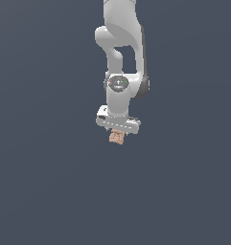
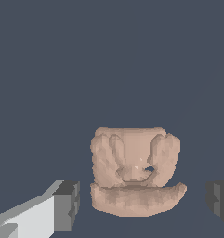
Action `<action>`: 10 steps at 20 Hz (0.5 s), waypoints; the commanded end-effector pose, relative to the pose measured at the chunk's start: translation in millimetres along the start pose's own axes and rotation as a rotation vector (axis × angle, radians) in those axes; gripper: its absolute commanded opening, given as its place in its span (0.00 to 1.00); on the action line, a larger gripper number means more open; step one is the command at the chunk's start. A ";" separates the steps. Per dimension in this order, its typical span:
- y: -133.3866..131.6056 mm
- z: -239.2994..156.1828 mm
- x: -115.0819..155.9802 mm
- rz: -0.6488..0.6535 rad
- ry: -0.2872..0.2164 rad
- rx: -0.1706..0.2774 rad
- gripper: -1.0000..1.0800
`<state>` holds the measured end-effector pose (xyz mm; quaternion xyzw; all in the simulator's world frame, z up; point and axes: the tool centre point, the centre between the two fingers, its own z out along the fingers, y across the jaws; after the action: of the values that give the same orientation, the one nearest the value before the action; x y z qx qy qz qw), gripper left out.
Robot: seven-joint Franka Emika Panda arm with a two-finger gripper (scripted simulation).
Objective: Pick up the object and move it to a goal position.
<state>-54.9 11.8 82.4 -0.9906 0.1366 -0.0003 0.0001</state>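
Observation:
The object [image 1: 117,137] is a small tan-pink lumpy block with darker creases, sitting just under my white gripper [image 1: 118,133] in the exterior view. In the wrist view the object [image 2: 134,169] lies between my two dark fingertips [image 2: 67,207], with a narrow gap on each side. The gripper [image 2: 143,204] is open and straddles the block without touching it. The arm hangs straight down over it. The exterior view does not show whether the block rests on the floor.
A plain dark blue-grey surface [image 1: 50,191] fills both views. No other object, container or edge shows.

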 end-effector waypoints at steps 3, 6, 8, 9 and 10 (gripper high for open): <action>0.5 21.6 -1.4 0.002 -0.001 0.000 0.96; 0.3 33.5 -1.7 0.003 -0.001 0.000 0.96; 0.2 38.0 -1.4 0.003 -0.001 0.000 0.96; 0.1 39.4 -1.3 0.003 -0.001 0.000 0.96; 0.0 40.2 -1.2 0.003 -0.001 0.000 0.96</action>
<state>-56.6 11.9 44.4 -0.9904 0.1381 0.0007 -0.0002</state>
